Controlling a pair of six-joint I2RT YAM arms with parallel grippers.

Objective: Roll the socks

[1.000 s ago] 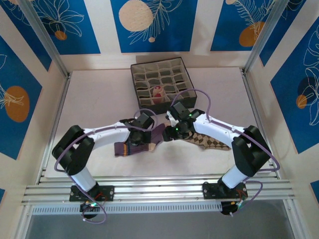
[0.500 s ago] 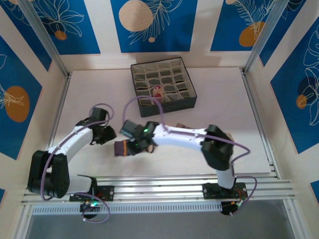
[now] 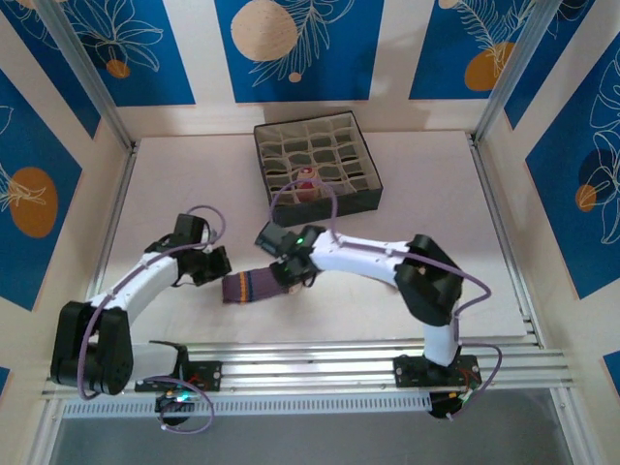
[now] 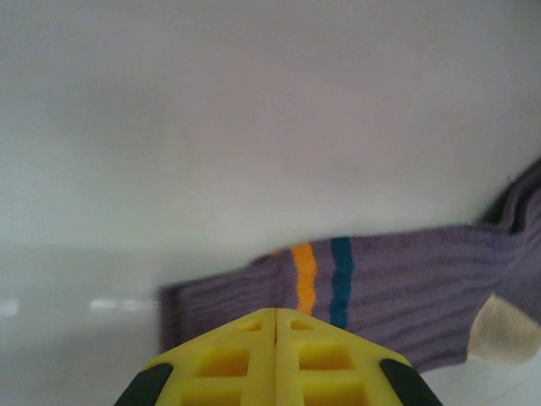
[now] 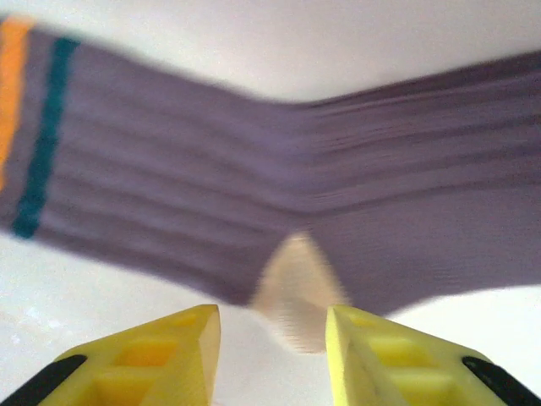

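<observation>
Right tool spread, purple sock crosswise, cuff leftward

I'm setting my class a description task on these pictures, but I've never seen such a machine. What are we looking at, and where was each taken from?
Two robot arms are bolted at the near edge of a white table. The wide picture comes from a camera above and behind them: the left arm is on the left, and the right arm reaches across. The two close-ups come from a camera on each wrist. On the table lie a purple sock with orange and teal stripes and, at the back, a box of compartments. The yellow left fingers are shut on nothing. The right fingers stand open at the sock's beige patch. Nothing is held.
</observation>
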